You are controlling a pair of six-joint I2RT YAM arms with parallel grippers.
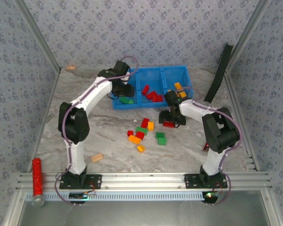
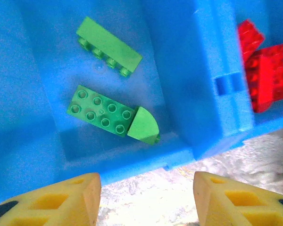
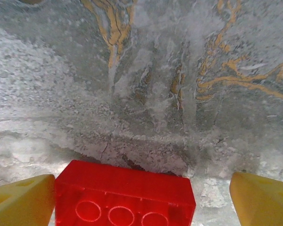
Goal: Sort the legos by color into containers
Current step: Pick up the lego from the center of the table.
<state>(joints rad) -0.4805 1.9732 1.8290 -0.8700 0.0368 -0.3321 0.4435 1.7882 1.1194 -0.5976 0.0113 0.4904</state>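
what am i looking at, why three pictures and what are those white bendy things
Those are two white robot arms, bolted side by side. The wide picture comes from a fixed camera above and behind them; the other two come from a camera on each wrist. On the grey marbled table lie loose red, green and orange plastic bricks, to be sorted by colour into the blue three-compartment plastic tray. The left arm's yellow fingers stand open above the tray's green studded bricks, holding nothing. The right arm's yellow fingers are open around a red studded brick on the table, not yet gripping it.
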